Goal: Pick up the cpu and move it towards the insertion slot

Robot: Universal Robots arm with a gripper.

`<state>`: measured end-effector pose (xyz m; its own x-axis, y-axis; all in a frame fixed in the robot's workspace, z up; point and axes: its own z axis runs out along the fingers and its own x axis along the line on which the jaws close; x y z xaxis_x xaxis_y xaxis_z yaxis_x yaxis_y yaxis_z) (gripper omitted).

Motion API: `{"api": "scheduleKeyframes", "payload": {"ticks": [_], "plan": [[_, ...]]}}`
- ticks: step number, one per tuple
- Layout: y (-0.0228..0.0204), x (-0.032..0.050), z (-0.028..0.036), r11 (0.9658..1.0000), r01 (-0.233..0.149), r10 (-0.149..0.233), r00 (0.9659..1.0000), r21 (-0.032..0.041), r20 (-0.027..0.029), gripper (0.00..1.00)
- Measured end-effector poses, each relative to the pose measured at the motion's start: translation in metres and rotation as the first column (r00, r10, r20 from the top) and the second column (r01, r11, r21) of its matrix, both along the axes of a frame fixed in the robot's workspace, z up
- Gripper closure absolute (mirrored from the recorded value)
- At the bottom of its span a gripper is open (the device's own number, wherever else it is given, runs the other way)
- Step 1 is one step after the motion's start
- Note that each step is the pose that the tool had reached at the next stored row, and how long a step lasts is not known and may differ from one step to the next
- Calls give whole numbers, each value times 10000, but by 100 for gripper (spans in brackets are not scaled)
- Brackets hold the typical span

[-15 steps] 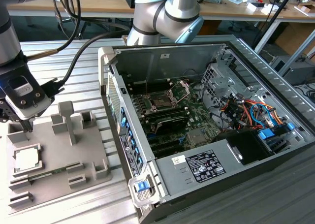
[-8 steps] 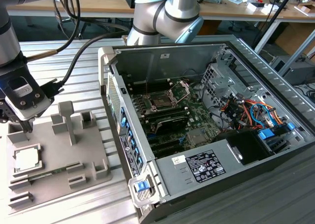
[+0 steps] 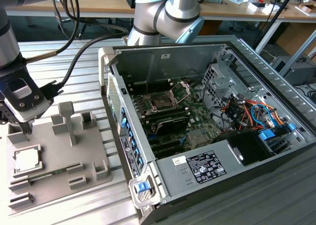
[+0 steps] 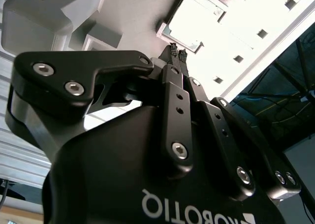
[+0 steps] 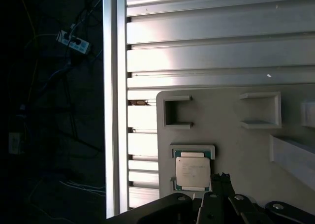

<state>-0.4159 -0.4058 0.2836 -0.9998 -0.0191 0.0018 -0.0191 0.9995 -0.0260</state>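
In the first wrist view the black metal gripper (image 5: 221, 178) covers one corner of the small flat square cpu with its pale silver top (image 5: 193, 174) — whether they touch cannot be told. In the exterior view the picture's edges cut off the open grey metal computer case (image 3: 163, 57) — and the square silver-framed insertion slot (image 3: 162, 102) is too small to show its contacts.
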Motion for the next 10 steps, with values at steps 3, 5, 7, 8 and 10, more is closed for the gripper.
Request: {"api": "scheduleKeyframes", "payload": {"ticks": [3, 5, 7, 8, 10], "plan": [[0, -3, -5, 10000, 0, 0, 10000, -1, 1, 89], [0, -4, -7, 10000, 0, 0, 10000, -2, 1, 89], [0, -6, -9, 10000, 0, 0, 10000, -3, 1, 89], [0, -7, -10, 10000, 0, 0, 10000, -4, 1, 89], [0, -9, -14, 10000, 0, 0, 10000, -7, 1, 89]]}}
